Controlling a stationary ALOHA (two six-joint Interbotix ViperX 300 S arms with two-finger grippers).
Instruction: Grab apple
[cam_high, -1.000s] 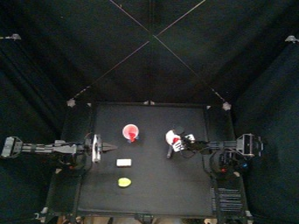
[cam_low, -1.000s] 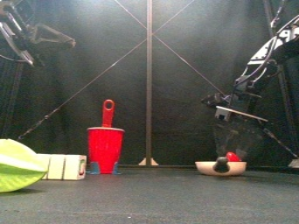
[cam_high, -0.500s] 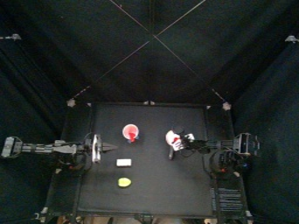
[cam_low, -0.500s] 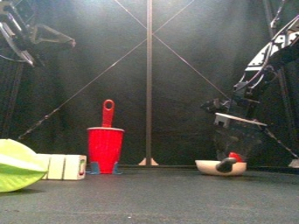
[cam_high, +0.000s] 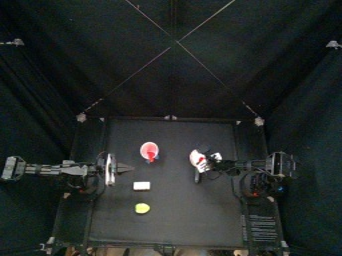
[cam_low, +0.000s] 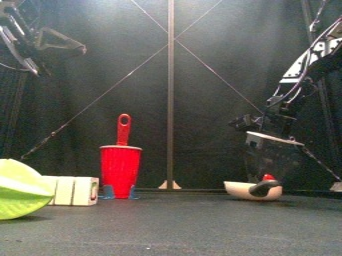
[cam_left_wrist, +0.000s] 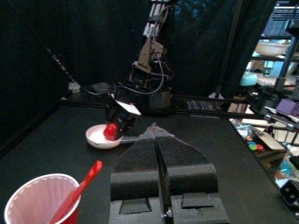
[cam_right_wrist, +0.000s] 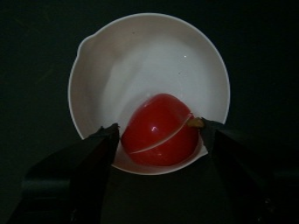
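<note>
Looking down your right wrist camera, you see the red apple (cam_right_wrist: 162, 131) lying in the white bowl (cam_right_wrist: 140, 61), with your right gripper (cam_right_wrist: 162, 133) spread open around it: one black jaw sits on each side of the fruit, close to its skin, though you cannot tell whether either one touches. From the front, that gripper (cam_low: 265, 187) hangs right over the bowl (cam_low: 251, 191), and a sliver of the apple (cam_low: 269, 178) shows above the rim.

Taking the bowl (cam_high: 198, 158) as your landmark in the top view, the red cup (cam_high: 150, 152) stands well apart from it toward the left arm's side, with a red utensil (cam_low: 123, 129) upright inside. A small white block (cam_high: 142, 186) and a yellow-green object (cam_high: 140, 208) lie farther from the bowl, nearer the table's (cam_high: 174, 220) front edge.

Your left gripper (cam_left_wrist: 160, 149) rests at the table's left edge, jaws pressed together and holding nothing.
</note>
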